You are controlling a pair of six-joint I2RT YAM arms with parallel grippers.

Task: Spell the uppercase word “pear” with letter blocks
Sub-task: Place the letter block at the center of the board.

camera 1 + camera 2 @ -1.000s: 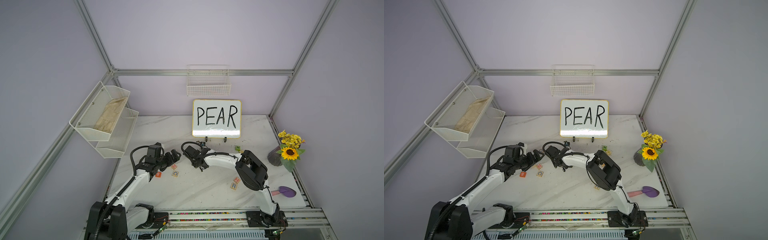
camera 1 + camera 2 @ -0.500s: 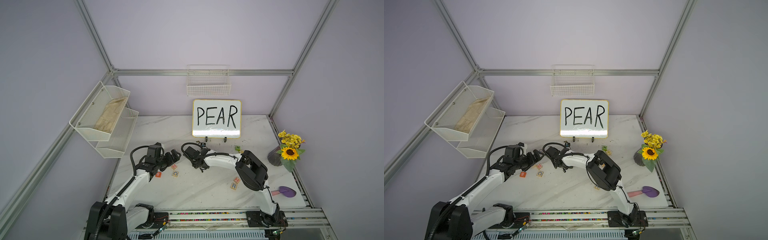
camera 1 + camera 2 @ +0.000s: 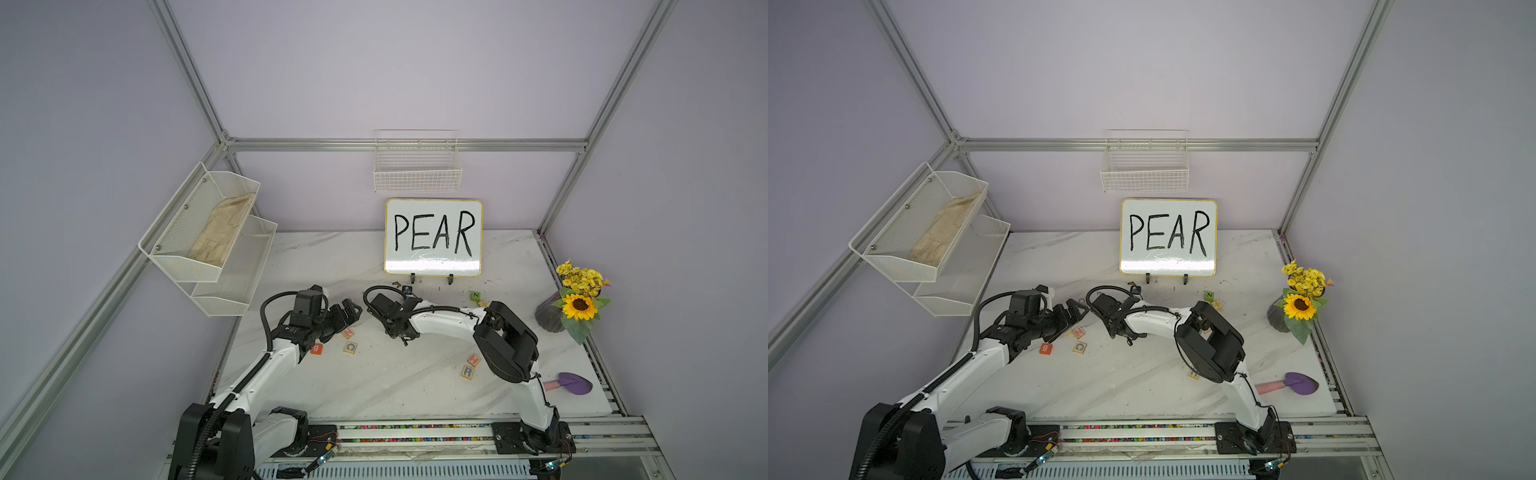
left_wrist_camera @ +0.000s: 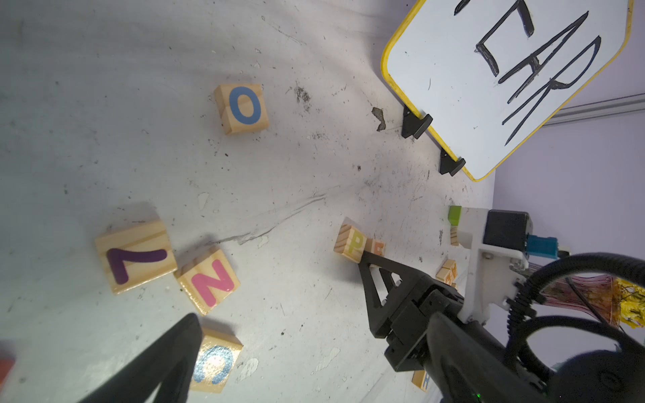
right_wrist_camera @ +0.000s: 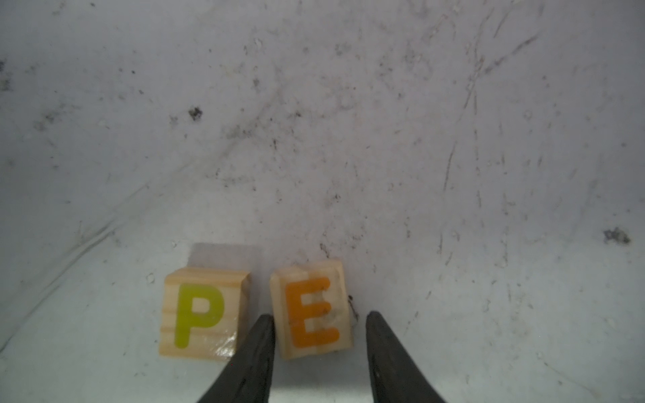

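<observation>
**Progress: two of four letters set.** At left, the left arm's jaws hang spread wide and empty above the scuffed, white marbled bench (image 3: 374, 390), near stray lettered cubes (image 3: 350, 347). Mid-bench we see the pale wooden cube with a yellow P (image 5: 204, 314). Just right of it, across a narrow gap, lies the pale wooden cube with an orange-red E (image 5: 314, 310). Both lie flat, letters up. The right arm's black, tapering jaws straddle the E, parted and released: one finger (image 5: 254, 349) runs close along the side facing the P, the other stands clear. We judge two letters are left: an A, which we cannot read anywhere, and the pale wooden cube with a blue R (image 3: 467, 372), at near right beside an H cube (image 3: 473, 359). The cubes are square-edged, with visible grain and glossy letters.
</observation>
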